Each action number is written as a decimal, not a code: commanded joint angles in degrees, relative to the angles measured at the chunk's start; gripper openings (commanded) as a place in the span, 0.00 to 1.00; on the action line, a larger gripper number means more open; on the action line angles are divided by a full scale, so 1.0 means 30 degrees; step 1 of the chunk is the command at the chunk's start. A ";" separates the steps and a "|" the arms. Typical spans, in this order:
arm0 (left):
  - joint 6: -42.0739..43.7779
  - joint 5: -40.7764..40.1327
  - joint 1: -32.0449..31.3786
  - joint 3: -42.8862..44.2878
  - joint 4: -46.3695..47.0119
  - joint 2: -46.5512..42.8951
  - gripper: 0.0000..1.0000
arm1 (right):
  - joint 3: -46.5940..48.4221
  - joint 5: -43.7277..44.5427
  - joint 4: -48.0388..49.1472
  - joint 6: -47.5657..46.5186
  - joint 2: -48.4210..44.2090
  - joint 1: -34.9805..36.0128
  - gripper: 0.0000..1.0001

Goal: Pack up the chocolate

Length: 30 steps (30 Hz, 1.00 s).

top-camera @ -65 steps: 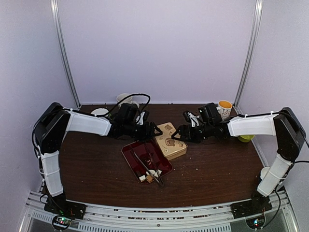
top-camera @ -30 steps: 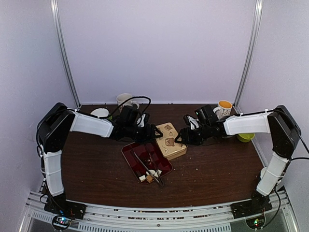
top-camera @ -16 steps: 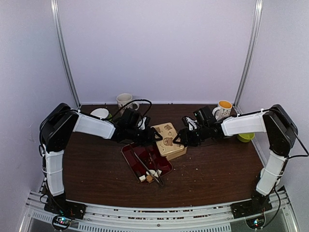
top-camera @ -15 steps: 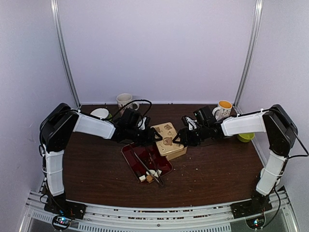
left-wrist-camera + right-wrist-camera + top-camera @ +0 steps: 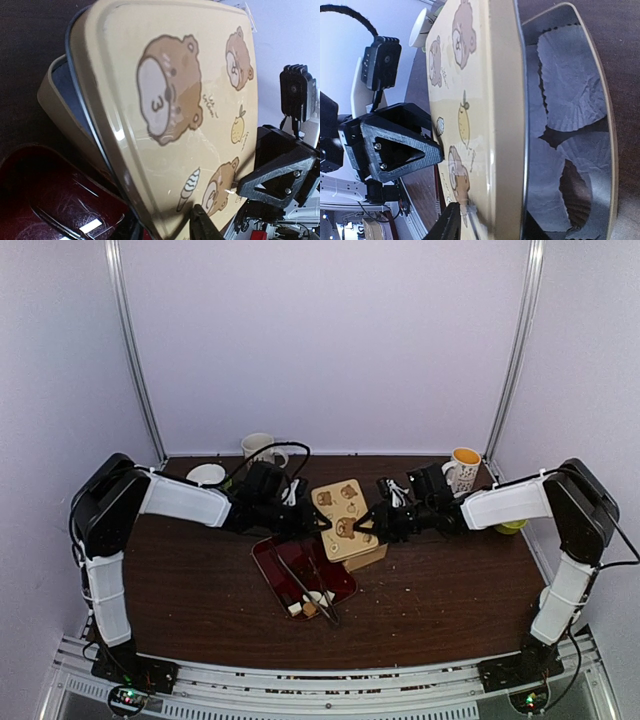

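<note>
Clamping glossy tan bear-print lid (image 5: pixel 338 502): left end effector (image 5: pixel 321 524), right end effector (image 5: pixel 367 525).

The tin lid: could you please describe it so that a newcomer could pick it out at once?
On the dark table, the left gripper and right gripper meet just beyond a red tray. The lid is the tan panel held tilted between them, over the tin base. Its printed cartoon bears set it apart from the plain base holding white paper liners.
</note>
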 commanded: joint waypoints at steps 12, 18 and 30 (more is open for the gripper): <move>0.0569 0.0099 -0.0186 -0.0809 0.1448 -0.2448 0.33 | -0.1402 -0.2224 0.4437 0.2140 -0.3440 0.0589 0.23; 0.0724 -0.0135 -0.0186 -0.1084 0.1268 -0.3211 0.34 | -0.1769 -0.1405 0.3223 0.1498 -0.4642 0.0596 0.20; 0.2862 -0.2236 -0.0201 -0.3340 -0.0472 -0.6904 0.55 | -0.0971 0.4356 -0.6358 -0.3383 -0.8872 0.0567 0.13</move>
